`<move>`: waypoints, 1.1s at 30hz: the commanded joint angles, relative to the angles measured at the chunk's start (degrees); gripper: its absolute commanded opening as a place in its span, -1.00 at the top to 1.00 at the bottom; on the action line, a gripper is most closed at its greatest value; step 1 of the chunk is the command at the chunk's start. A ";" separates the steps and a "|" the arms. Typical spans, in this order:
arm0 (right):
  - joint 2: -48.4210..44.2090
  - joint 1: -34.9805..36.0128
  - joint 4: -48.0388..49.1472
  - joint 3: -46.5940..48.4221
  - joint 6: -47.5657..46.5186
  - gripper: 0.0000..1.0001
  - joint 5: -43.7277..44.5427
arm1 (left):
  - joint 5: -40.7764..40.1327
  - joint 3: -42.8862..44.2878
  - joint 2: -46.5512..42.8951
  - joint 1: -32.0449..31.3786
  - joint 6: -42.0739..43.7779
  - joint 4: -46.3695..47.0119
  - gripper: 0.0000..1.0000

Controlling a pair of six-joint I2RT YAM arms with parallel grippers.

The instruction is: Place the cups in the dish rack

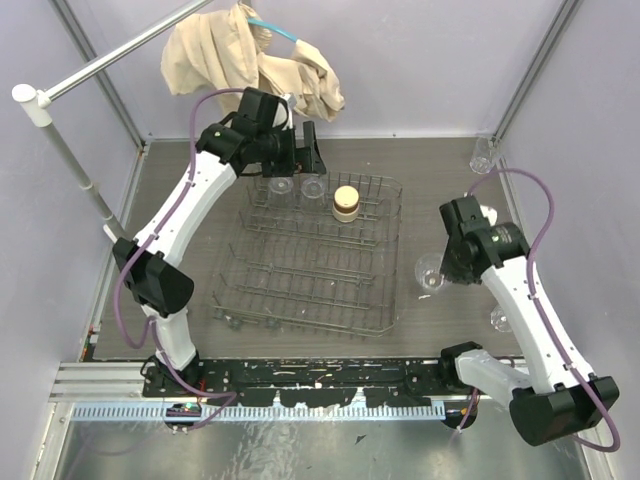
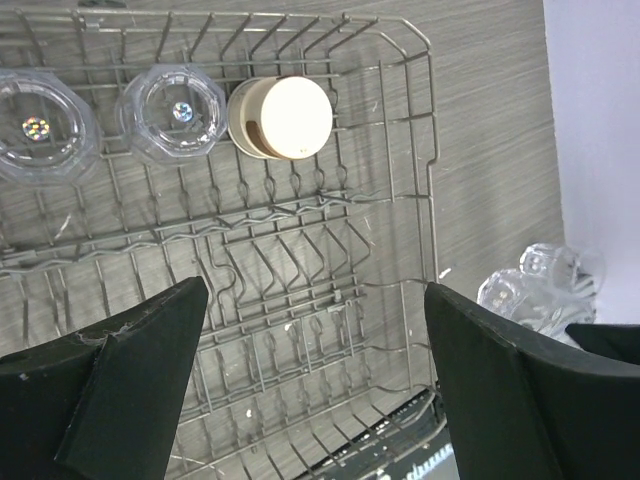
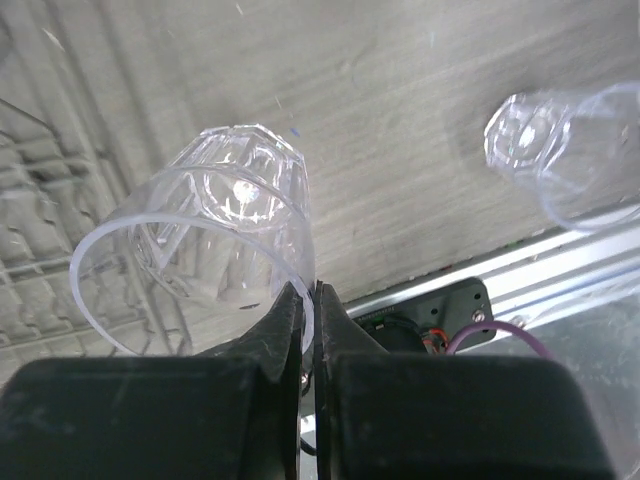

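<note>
Right gripper (image 3: 312,300), clamped on the rim of a clear tumbler (image 3: 215,240) that is held toward the right edge of the counter (image 1: 440,170), just beside the dish rack (image 1: 310,280): the carrying step is judged in hand, leftward placement into the rack is required next; left gripper (image 2: 315,292) is spread wide, empty.

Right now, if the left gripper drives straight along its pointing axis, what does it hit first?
Likely the dish rack: bare prong rows, clear of the tan cup and two clear cups. The open left gripper has nothing else in its line; depth to the wires is unclear.
</note>
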 commanded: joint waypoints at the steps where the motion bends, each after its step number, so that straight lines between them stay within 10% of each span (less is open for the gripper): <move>1: 3.54 0.23 -0.65 13.67 -3.15 0.99 4.49 | 6.65 -1.82 -1.25 1.92 -2.82 1.67 -0.93; 13: 20.15 -1.99 15.07 41.01 -8.93 0.99 -20.40 | 27.18 -17.88 -8.10 6.46 -24.06 23.82 -0.94; 22: 20.95 -5.92 49.12 31.74 10.53 0.99 -49.73 | 33.63 -33.21 -11.16 7.12 -54.20 58.51 -0.99; 33: 20.56 -6.30 70.78 21.88 27.32 0.99 -55.99 | 28.05 -42.70 -9.72 7.56 -77.19 87.72 -0.96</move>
